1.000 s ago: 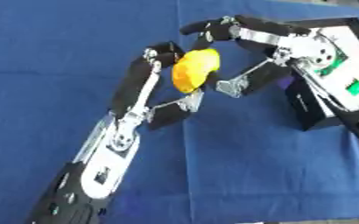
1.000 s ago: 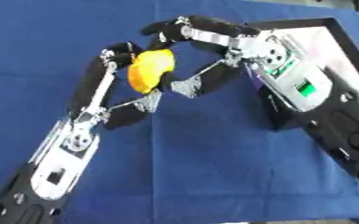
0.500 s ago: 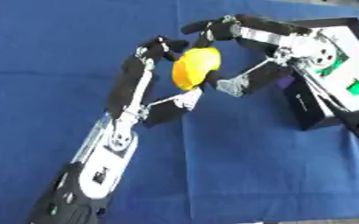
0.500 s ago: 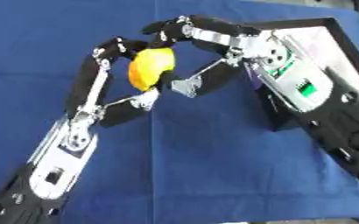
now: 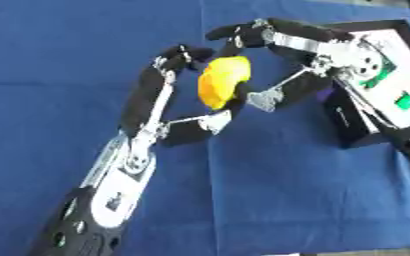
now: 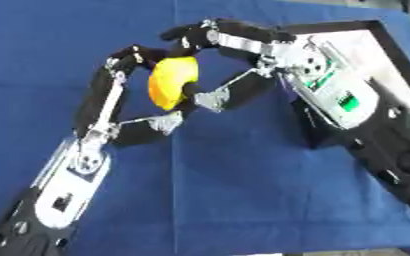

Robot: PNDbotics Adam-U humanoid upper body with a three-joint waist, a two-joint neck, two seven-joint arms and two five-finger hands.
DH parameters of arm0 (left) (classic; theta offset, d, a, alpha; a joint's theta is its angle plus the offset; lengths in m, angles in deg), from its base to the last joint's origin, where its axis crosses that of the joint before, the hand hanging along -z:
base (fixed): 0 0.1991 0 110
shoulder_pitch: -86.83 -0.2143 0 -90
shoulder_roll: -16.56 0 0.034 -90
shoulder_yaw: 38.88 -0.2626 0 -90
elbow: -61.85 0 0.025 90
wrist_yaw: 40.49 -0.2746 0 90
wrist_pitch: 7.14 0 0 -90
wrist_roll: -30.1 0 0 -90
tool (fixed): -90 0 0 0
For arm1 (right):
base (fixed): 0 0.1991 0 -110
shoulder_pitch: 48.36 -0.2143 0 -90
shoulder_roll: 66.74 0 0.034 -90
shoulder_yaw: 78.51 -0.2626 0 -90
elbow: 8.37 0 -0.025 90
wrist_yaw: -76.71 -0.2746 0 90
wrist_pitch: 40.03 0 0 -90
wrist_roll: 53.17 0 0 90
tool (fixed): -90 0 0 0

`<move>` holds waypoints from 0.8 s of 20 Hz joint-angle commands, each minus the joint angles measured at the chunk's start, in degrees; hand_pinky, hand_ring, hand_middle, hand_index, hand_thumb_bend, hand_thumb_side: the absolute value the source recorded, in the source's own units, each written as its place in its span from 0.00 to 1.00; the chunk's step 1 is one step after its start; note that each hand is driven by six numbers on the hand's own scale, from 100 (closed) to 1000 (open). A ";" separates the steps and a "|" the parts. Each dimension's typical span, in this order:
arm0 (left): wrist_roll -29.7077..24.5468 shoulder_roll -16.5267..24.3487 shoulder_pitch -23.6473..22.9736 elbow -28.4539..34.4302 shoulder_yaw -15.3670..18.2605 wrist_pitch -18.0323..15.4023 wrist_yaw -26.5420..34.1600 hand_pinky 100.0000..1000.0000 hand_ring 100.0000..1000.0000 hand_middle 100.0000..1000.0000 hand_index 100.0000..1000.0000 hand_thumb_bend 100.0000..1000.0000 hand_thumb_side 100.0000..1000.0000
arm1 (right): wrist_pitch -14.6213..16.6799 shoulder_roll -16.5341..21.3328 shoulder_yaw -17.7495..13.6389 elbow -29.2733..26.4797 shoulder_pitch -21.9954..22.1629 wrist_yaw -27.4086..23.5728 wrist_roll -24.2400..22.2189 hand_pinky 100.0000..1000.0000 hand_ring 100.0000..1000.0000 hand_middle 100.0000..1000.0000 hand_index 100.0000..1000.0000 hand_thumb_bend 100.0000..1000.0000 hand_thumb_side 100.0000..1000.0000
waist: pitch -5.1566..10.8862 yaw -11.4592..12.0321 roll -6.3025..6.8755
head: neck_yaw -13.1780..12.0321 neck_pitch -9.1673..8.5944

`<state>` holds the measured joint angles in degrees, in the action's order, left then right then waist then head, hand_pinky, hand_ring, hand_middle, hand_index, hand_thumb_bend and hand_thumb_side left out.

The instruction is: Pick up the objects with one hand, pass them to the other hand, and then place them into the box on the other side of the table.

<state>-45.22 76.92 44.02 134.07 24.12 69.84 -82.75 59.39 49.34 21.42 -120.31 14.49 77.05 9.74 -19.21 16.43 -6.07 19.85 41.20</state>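
A: What does the left hand [image 5: 169, 107] look like?

B: Black padded finger segments joined by silver metal links, with thin silver rods running along the fingers. Its back is a silver-white plate carrying round screw heads and a small dark square marking, and the forearm below it is black with round holes.

A: And the right hand [image 6: 270, 60]?

B: The same build: black finger shells, silver joints and slim silver rods. Its back is a silver-white plate with a round fitting, green markings and a small green rectangular patch. The right forearm is black, with a round silver fastener near the lower edge.
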 commanded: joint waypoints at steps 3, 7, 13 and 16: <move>-0.22 -0.24 0.41 0.49 0.30 -1.48 -2.09 0.79 0.60 0.61 0.76 0.57 0.43 | -0.37 1.84 -1.49 -1.63 0.30 -0.98 2.26 0.77 1.00 0.48 0.70 0.00 0.13 | 1.70 -0.20 -0.18 | 0.38 0.22; 0.02 -0.11 0.12 0.09 0.49 -1.95 -2.45 0.79 0.60 0.60 0.76 0.58 0.47 | -0.59 2.09 -1.84 -1.85 0.95 -1.25 3.15 0.76 1.00 0.48 0.70 0.00 0.13 | 1.98 -0.37 -0.10 | 0.27 0.58; 1.39 1.07 -1.48 -0.62 2.10 -0.81 -1.87 0.79 0.59 0.59 0.75 0.49 0.43 | -0.72 2.61 -3.93 -2.54 3.56 -3.13 5.17 0.77 1.00 0.48 0.70 0.00 0.18 | 3.44 -2.35 0.31 | -2.15 1.51; 2.41 2.65 -2.62 -0.48 3.24 0.62 -1.91 0.79 0.59 0.59 0.74 0.46 0.42 | -0.70 3.55 -6.44 -2.63 6.31 -5.57 7.57 0.77 1.00 0.48 0.70 0.00 0.24 | 4.59 -3.83 0.83 | -3.04 2.00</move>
<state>-43.33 79.05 40.79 132.82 26.66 69.96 -84.91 58.65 50.48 16.74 -121.78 21.10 72.61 16.29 -16.47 12.52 -5.99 17.26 42.91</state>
